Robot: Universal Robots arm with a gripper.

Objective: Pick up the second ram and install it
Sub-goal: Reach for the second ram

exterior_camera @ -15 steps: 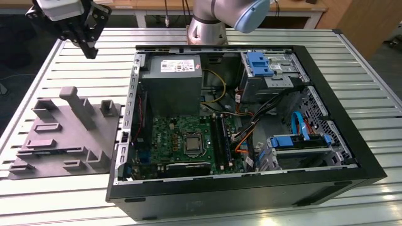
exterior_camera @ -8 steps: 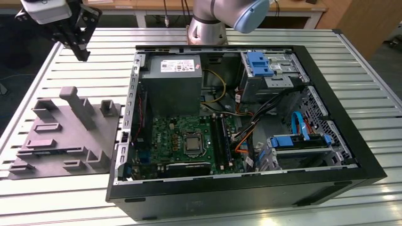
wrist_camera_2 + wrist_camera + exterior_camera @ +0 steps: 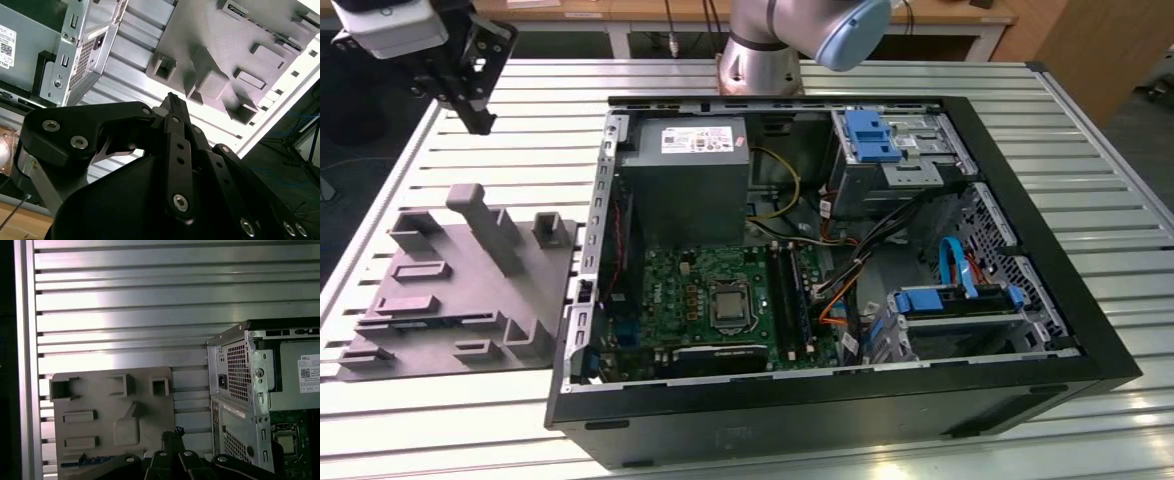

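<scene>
Gripper (image 3: 482, 122): hangs over the slatted table (image 3: 1094, 130) at the exterior view's far left, above and beyond the grey holder (image 3: 454, 290), with its black fingers (image 3: 177, 150) pressed together to a point, seen in both wrist views. Ram (image 3: 95, 460): in the first wrist view, a thin blue strip standing on its edge in the holder's long slot, apart from the fingers. Case (image 3: 1067, 300): open, lying on its side just beside the holder toward the exterior view's right, with the grey power supply (image 3: 683, 150) at the back and the green motherboard (image 3: 707, 290) in front of it.
</scene>
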